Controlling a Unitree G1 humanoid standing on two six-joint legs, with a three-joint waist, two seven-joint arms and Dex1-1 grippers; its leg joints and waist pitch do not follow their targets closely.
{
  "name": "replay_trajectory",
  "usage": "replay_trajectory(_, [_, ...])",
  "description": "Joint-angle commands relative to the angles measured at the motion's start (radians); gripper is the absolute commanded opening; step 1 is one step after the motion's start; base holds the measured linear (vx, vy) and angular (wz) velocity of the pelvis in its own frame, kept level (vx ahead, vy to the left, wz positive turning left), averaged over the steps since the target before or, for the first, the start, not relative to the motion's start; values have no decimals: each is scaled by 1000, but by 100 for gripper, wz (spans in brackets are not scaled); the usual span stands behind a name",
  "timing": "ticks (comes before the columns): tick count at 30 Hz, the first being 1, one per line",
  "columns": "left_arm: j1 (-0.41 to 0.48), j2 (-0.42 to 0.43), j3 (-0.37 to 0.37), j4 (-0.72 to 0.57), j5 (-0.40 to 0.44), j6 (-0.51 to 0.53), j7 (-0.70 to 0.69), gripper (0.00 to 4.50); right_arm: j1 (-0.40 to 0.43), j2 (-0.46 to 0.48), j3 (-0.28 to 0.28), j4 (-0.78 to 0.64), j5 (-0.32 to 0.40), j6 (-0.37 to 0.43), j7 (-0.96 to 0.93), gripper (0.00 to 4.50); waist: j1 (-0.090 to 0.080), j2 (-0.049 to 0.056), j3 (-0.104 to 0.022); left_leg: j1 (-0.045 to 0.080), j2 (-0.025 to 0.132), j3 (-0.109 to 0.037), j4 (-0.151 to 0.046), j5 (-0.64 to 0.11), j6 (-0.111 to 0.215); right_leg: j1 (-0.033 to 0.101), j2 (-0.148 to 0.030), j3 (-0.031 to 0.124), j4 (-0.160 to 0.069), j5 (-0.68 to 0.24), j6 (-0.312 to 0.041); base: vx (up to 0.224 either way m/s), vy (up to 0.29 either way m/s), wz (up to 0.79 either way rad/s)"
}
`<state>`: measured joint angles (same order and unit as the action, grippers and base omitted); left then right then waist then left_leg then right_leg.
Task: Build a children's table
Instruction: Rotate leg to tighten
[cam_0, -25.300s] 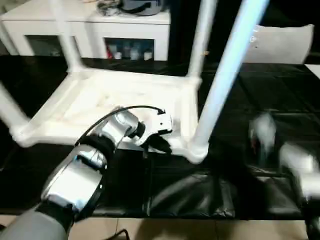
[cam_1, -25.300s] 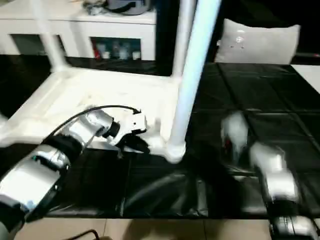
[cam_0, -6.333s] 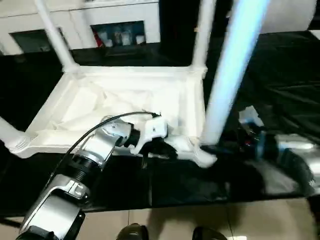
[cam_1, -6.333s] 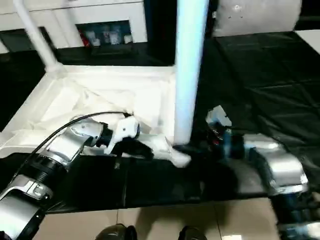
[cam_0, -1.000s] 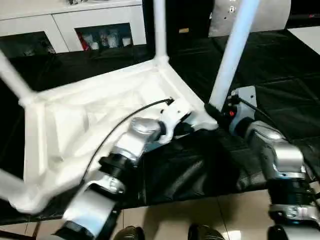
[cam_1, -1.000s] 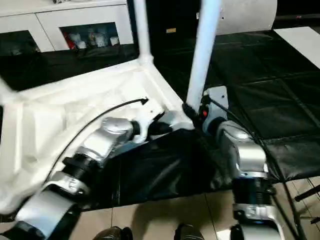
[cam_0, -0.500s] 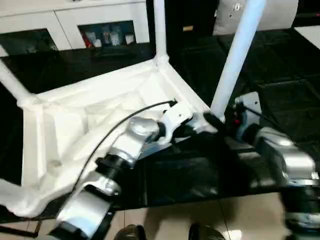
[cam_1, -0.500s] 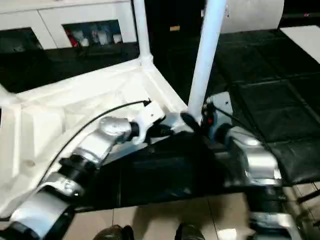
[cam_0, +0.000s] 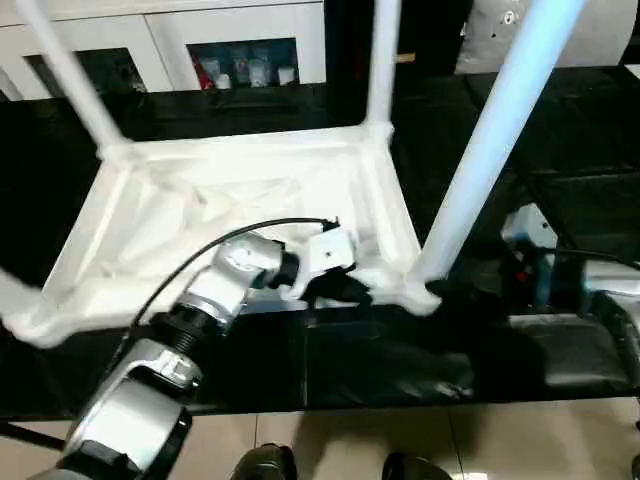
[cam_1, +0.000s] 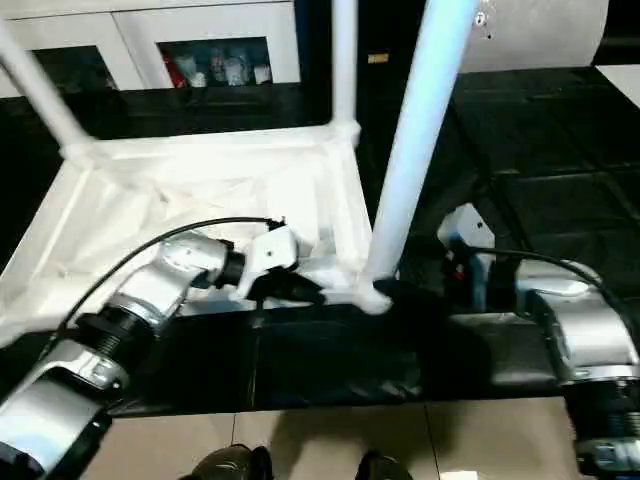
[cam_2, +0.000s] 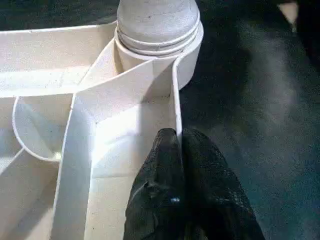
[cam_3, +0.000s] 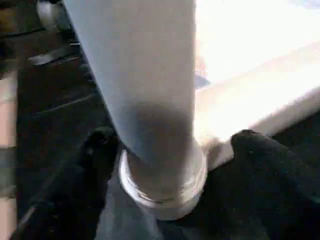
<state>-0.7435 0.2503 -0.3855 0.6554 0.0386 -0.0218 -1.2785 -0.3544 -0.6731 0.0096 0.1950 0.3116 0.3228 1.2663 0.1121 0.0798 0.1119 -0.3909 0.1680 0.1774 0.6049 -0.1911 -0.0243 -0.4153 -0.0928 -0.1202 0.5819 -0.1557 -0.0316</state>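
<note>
1. The table (cam_0: 250, 200) lies upside down on the black worktable (cam_0: 560, 200).
2. The left gripper (cam_2: 179, 142) pinches its near rim beside the corner leg (cam_0: 480, 150).
3. The right gripper (cam_3: 165, 165) stands wide, fingers (cam_3: 100, 145) flanking that leg's base.

Left hand (cam_2: 179, 150) pinched closed; right hand (cam_3: 170, 165) spread wide, both arms extended.

Children's table (cam_0: 250, 205), inverted on black worktable (cam_0: 560, 150).
White ribbed underside faces up; tapered legs (cam_0: 490, 140) stand in corner sockets.
</note>
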Motion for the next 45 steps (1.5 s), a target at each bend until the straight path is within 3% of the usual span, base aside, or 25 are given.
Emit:
replay_trajectory(1, [-21,-1,-43,-14,10,-34,-75,0,3,-6,12,-26,18,-13,38,386,-1,-35,-95,13,69,-23,-55,-51,200,64,-78,61,-56,-221,-212,0,0,0])
replay_trajectory(7, [-31,0,-60,-7,2,-63,-140,0,0,-11,42,-35,70,26,125,314,8,-35,-95,13,69,-23,-54,-55,189,64,-79,61,-55,-226,-216,0,0,0])
replay_trajectory(17, [-39,-5,-62,16,0,-85,-159,0,-7,-6,73,-24,71,39,166,234,23,-36,-99,13,70,-25,-52,-33,187,64,-79,61,-51,-216,-209,0,0,0])
replay_trajectory(21, [-36,-11,-46,15,-12,-53,-152,0,-5,16,61,-54,93,106,114,216,22,-34,-92,13,68,-25,-54,-46,183,62,-78,61,-56,-234,-205,0,0,0])
replay_trajectory(23, [-32,-19,-31,3,-24,-8,-129,0,-3,27,57,-78,92,149,63,213,21,-33,-90,14,66,-24,-56,-68,166,64,-80,60,-62,-282,-193,0,0,0])
replay_trajectory(28, [-36,-48,6,-2,-18,103,-3,0,-18,109,31,-98,42,225,-170,210,8,-35,-78,21,59,-25,-66,-146,95,60,-78,58,-81,-422,-151,0,0,0])
replay_trajectory(30, [-45,-77,36,5,-14,168,96,0,-46,182,-1,-75,-9,286,-356,207,-6,-35,-73,20,56,-27,-70,-163,77,60,-77,57,-86,-453,-136,0,0,0])
replay_trajectory(31, [-45,-77,36,5,-14,168,96,0,-46,182,-1,-75,-9,286,-356,207,-18,-34,-71,16,54,-31,-73,-166,64,62,-74,53,-84,-458,-132,0,0,0])
replay_trajectory(32, [-55,-120,71,16,-11,231,214,0,-77,257,-36,-42,-64,347,-547,207,-30,-36,-72,15,51,-31,-72,-173,59,64,-75,53,-88,-466,-121,0,0,0])
replay_trajectory(33, [-57,-127,76,17,-10,241,232,0,-81,267,-41,-38,-71,354,-573,206,-44,-32,-68,8,50,-35,-74,-167,51,64,-71,50,-83,-446,-128,0,0,0])
replay_trajectory(34, [-65,-154,94,24,-8,269,298,0,-91,300,-52,-25,-98,362,-651,206,-50,-31,-70,11,50,-35,-73,-172,43,62,-72,50,-85,-452,-127,0,0,0])
replay_trajectory(35, [-87,-211,127,47,6,299,443,0,-101,382,-85,-14,-105,357,-781,206,-62,-25,-69,11,47,-32,-70,-162,51,63,-73,53,-88,-413,-134,0,0,0])
replay_trajectory(36, [-87,-211,127,47,6,299,443,0,-101,382,-85,-14,-105,357,-781,206,-62,-25,-69,11,47,-32,-70,-162,51,63,-73,53,-88,-413,-134,0,0,0])
replay_trajectory(37, [-91,-226,131,50,14,299,479,0,-101,406,-90,-15,-108,345,-817,206,-69,-29,-79,9,46,-32,-69,-130,73,68,-72,52,-83,-332,-152,0,0,0])
replay_trajectory(38, [-92,-233,132,50,20,298,496,0,-101,418,-92,-16,-109,338,-838,206,-70,-31,-80,7,47,-32,-69,-116,86,69,-70,52,-81,-307,-157,0,0,0])
replay_trajectory(39, [-92,-233,132,50,20,298,496,0,-101,418,-92,-16,-109,338,-838,260,-71,-29,-82,7,44,-29,-67,-91,113,71,-70,51,-79,-260,-170,0,0,0])
replay_trajectory(41, [-82,-250,127,39,23,294,510,0,-90,445,-100,-28,-76,301,-825,273,-70,-29,-81,7,44,-25,-64,-73,146,69,-69,52,-77,-211,-188,0,0,0])
replay_trajectory(42, [-82,-250,127,39,23,294,510,0,-90,445,-100,-28,-76,301,-825,278,-68,-23,-81,7,45,-24,-63,-68,157,69,-71,52,-77,-197,-193,0,0,0])
replay_trajectory(45, [-69,-254,111,26,32,284,502,0,-68,465,-110,-62,-53,288,-799,316,-66,-23,-78,8,49,-26,-66,-81,170,69,-69,50,-78,-211,-196,0,0,0])
